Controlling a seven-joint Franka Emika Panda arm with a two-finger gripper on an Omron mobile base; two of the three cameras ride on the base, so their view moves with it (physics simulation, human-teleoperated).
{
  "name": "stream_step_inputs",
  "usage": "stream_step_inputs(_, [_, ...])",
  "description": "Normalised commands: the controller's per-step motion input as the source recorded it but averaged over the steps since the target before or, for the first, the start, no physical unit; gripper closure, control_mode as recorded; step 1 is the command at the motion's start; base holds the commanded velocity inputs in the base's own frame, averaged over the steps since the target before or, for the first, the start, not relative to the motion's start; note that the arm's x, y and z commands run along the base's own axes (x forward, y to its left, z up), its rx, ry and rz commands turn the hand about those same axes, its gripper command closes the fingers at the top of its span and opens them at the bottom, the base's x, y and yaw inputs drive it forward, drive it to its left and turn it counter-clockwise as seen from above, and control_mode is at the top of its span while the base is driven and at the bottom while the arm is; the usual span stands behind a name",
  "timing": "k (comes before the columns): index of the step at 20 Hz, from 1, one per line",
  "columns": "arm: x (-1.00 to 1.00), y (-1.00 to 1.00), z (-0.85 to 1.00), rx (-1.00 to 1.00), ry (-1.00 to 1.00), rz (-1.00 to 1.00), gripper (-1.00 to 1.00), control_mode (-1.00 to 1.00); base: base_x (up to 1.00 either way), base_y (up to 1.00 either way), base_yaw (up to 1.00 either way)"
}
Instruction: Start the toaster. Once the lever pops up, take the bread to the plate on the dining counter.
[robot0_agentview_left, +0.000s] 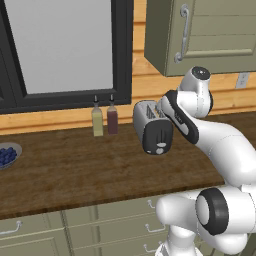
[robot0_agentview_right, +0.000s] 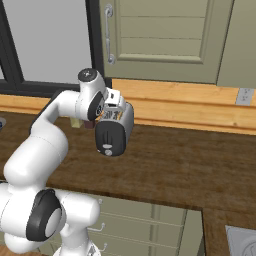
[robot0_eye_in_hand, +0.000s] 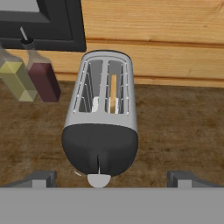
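2 bottles (robot0_agentview_left: 104, 120), 1 yellowish and 1 dark red, stand on the wood worktop (robot0_agentview_left: 75, 170) below a black-framed window (robot0_agentview_left: 60, 50), just left of the toaster (robot0_agentview_left: 151, 127). Beige drawers run under the worktop, a beige cabinet (robot0_agentview_left: 210, 35) hangs above, and a bowl of blue berries (robot0_agentview_left: 7, 155) is cut off at the left edge. My gripper (robot0_eye_in_hand: 111, 177) hangs spread wide over the toaster's black end, 1 fingertip on each side, touching nothing. The lever (robot0_eye_in_hand: 99, 179) sits low between them. Bread (robot0_eye_in_hand: 113, 92) stands in the right slot as an orange-tan sliver. My arm hides much of the toaster's far end in the right base view.
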Motion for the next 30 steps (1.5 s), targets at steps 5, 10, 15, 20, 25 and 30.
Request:
stream_step_inputs(5, [0.00,0.00,0.00,0.00,0.00,0.00,-1.00,-1.00,0.00,0.00,0.00])
stream_step_inputs(10, [0.00,0.00,0.00,0.00,0.00,0.00,-1.00,-1.00,0.00,0.00,0.00])
stream_step_inputs(15, [0.00,0.00,0.00,0.00,0.00,0.00,-1.00,-1.00,0.00,0.00,0.00])
stream_step_inputs(20, [0.00,0.00,0.00,0.00,0.00,0.00,-1.00,-1.00,0.00,0.00,0.00])
stream_step_inputs(25, [0.00,0.00,0.00,0.00,0.00,0.00,-1.00,-1.00,0.00,0.00,0.00])
stream_step_inputs(30, [0.00,0.00,0.00,0.00,0.00,0.00,-1.00,-1.00,0.00,0.00,0.00])
